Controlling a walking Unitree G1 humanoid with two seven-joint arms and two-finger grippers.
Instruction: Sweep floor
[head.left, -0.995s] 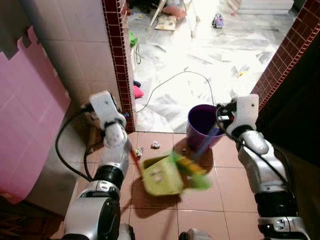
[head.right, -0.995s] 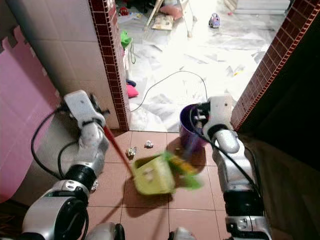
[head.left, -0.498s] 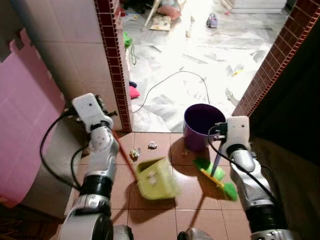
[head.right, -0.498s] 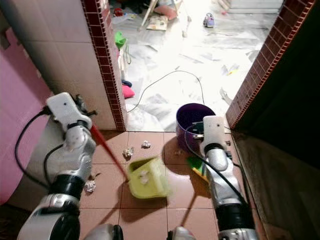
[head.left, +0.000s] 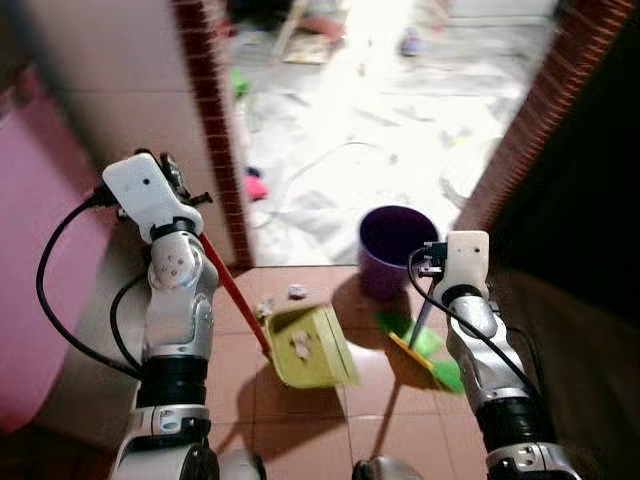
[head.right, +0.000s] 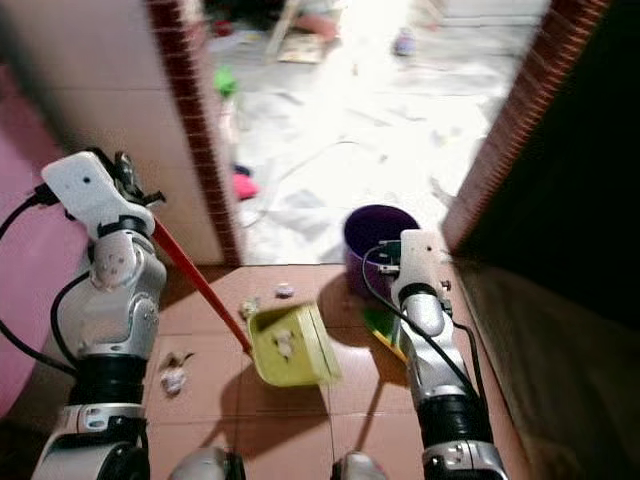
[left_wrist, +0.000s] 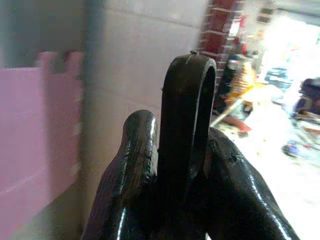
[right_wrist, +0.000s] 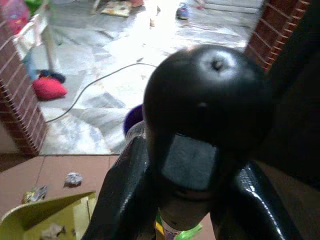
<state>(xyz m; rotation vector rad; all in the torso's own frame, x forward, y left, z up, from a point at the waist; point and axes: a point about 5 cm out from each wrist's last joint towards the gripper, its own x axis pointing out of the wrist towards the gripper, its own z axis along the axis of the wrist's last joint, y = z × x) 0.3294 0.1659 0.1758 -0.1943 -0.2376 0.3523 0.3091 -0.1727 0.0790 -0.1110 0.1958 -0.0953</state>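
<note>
On my left, my left gripper (left_wrist: 182, 150) is clenched round the black loop at the top of the dustpan's red handle (head.left: 232, 295), which slants down to the yellow-green dustpan (head.left: 310, 347) held a little above the brown tiles between my arms. To do this step well, I judge I should set the pan's lip flat on the floor with its open mouth turned toward the litter, and hold it steady so it does not skate away when the broom pushes into it. A crumpled scrap (head.right: 285, 343) already lies inside the pan. More litter is loose on the tiles: one wad (head.right: 173, 379) to the near left beside my left arm, and two small bits (head.right: 285, 290) just beyond the pan's far edge. To the right of the pan, the green broom (head.left: 418, 343) has its bristles on the floor; my right gripper (right_wrist: 192, 210) is clamped round its handle just under the black knob at the top. I would draw it in short, low strokes toward the pan rather than flicking. Farther off, at the doorway, stands the purple bucket (head.left: 392, 246); its inside looks dark and I cannot tell if it holds anything.
</note>
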